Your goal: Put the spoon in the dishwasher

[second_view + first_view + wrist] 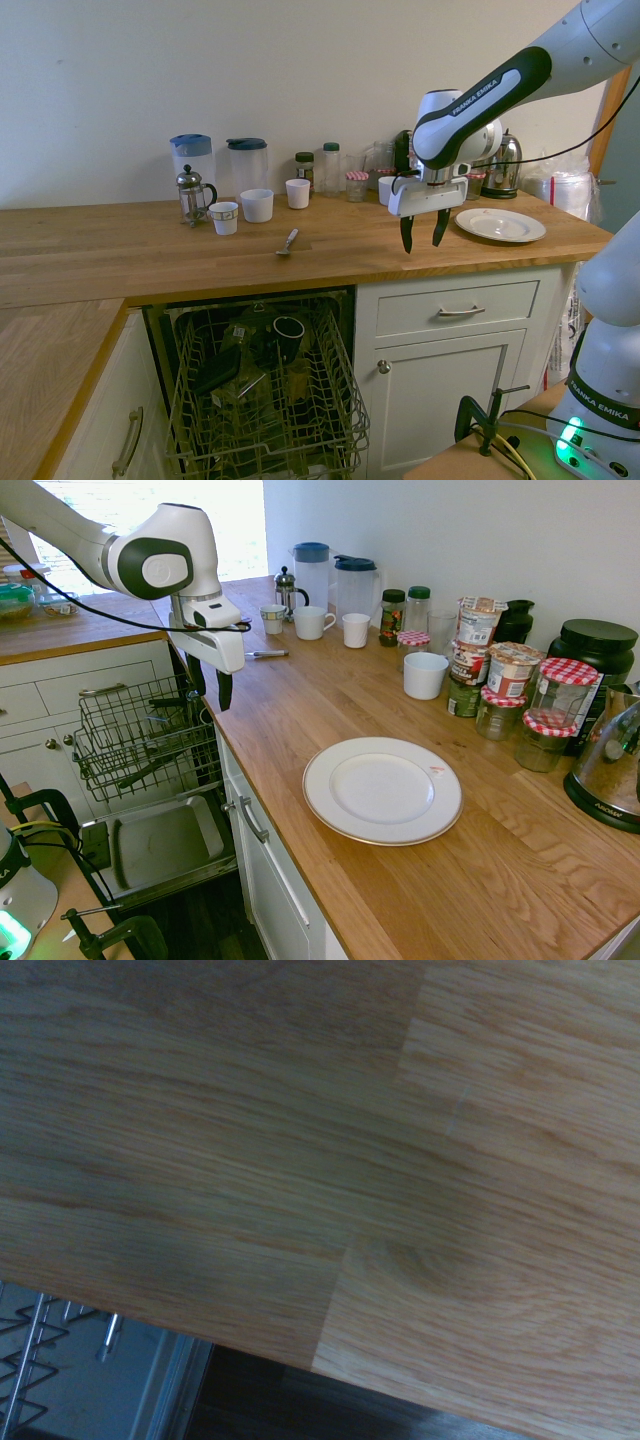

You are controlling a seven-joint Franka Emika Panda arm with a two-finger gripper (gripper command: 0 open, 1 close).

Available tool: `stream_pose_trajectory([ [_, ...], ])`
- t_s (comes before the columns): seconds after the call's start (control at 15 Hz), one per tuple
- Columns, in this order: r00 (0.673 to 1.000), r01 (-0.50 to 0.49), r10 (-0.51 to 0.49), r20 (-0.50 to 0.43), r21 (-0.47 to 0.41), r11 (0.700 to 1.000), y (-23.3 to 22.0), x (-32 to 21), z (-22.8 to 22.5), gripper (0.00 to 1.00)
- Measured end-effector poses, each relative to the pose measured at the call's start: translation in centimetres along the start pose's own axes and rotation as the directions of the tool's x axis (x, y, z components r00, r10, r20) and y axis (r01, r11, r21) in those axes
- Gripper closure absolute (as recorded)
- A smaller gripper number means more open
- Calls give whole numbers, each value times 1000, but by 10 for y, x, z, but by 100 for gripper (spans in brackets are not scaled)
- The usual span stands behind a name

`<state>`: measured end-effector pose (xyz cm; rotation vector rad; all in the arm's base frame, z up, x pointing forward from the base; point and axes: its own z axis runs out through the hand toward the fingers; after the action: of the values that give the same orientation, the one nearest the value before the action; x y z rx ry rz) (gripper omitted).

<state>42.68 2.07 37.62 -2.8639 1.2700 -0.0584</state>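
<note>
Hovering fingers (422,233) apart, worktop (150,250) edge

Spoon (288,241) on the countertop (120,250) behind the open dishwasher (262,400), cups (257,205) behind it, plate (382,789) well apart along the counter, gripper (422,232) above the counter edge

Silver spoon (288,241) – white plate (382,789) – red-checked jar lids (568,671).
</note>
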Motion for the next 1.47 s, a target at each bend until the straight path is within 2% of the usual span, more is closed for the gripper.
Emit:
stream_pose_trajectory([
  [0.2,1000,-19,19,-3,5,1000,-3,-1,-1,0],
  [0.4,988,-153,152,13,58,987,-30,-3,-11,0],
  [0.67,932,-363,361,36,136,922,-112,-14,-18,0],
  [0.87,888,-456,459,24,156,876,-170,-18,-13,0],
  [1.2,842,-530,540,-7,186,828,-243,-23,-7,0],
  [1.47,816,-567,578,-23,171,806,-283,-16,7,0],
])
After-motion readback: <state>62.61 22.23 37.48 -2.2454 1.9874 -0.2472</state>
